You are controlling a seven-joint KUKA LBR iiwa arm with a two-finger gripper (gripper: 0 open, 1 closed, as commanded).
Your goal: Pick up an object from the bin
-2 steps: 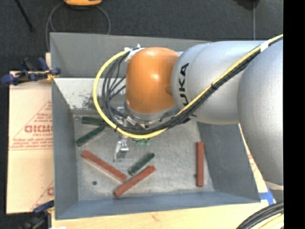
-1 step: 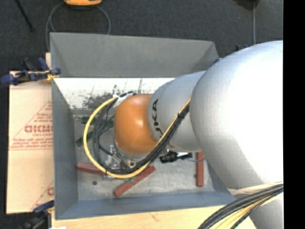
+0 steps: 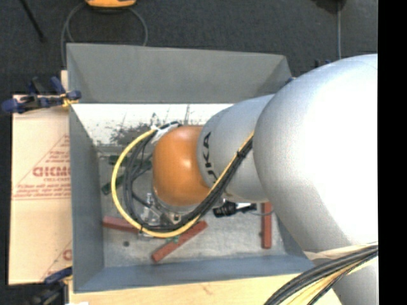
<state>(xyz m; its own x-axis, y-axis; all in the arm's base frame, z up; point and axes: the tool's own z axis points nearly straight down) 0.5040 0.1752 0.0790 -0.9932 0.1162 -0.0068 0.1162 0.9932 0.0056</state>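
- Claw [image 3: 154, 216]: metal head, low in the bin, hanging under the orange wrist cover [image 3: 179, 167]. Whether it is open or closed cannot be told, as the cover and cables hide its working end. Nothing can be seen gripped.
- Bin [image 3: 86, 189]: grey metal, with the claw near its front-left floor.
- First stick [image 3: 119, 223]: red-brown, flat on the floor, just beside the claw on its view-left side. Its nearer end runs in under the cable loop.
- Second stick [image 3: 179, 239]: red-brown and slanted, just beside the claw on the side toward the bin's front wall. Its upper end is closest to the claw.
- Third stick [image 3: 266, 229]: red-brown, well apart from the claw on its view-right side, with its top passing under the arm.
- Dark scrap [image 3: 108, 187]: beyond the claw toward the left wall, too small to identify.
- Task's thing: judged to be the first or second stick, the two nearest the claw. Which one cannot be told.
- Hazard, poor grasp: both near sticks lie flat and thin, so a closing claw may pinch only an end and the stick could swing or drop on lifting.
- Hazard, double pick: the two near sticks flank the claw closely, so one may be dragged along with the other.
- Hazard, snagging: the yellow cable [image 3: 115, 182] loops low round the claw and could catch the first stick or rub the left wall.
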